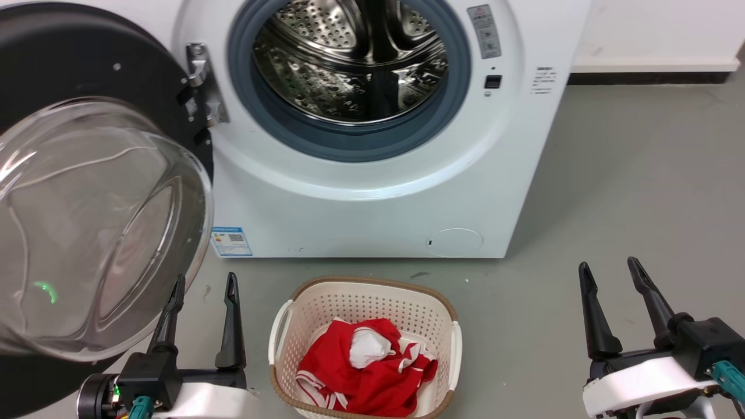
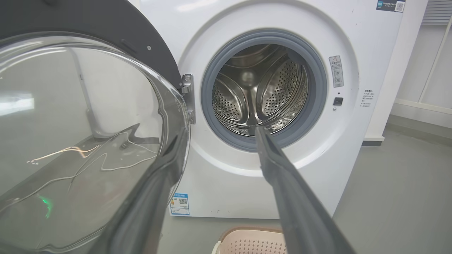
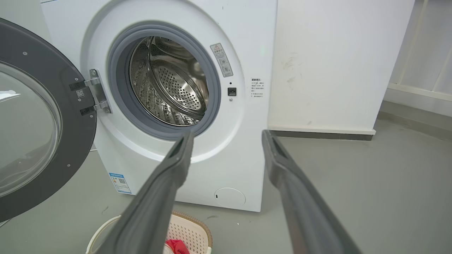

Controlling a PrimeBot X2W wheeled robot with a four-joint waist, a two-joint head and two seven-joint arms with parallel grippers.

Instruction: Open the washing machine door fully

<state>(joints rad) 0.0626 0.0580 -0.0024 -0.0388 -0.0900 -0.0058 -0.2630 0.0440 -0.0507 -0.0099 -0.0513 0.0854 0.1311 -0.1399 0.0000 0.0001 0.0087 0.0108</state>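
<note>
The white washing machine (image 1: 372,215) stands ahead with its steel drum (image 1: 349,58) exposed inside the grey gasket. The washing machine door (image 1: 87,227), a black disc with a clear glass bowl, is swung wide to the left on its hinge (image 1: 201,81). My left gripper (image 1: 204,282) is open at the lower left, its fingers just below and right of the glass bowl, not touching it. In the left wrist view the door (image 2: 77,134) sits left of the left gripper (image 2: 220,132). My right gripper (image 1: 611,267) is open at the lower right over bare floor; its wrist view shows the machine (image 3: 226,162) and door (image 3: 39,134) beyond the right gripper (image 3: 227,135).
A cream laundry basket (image 1: 279,331) holding red and white cloth (image 1: 366,366) sits on the grey floor between my grippers, in front of the machine. A white wall with a dark skirting (image 1: 652,75) runs off to the right.
</note>
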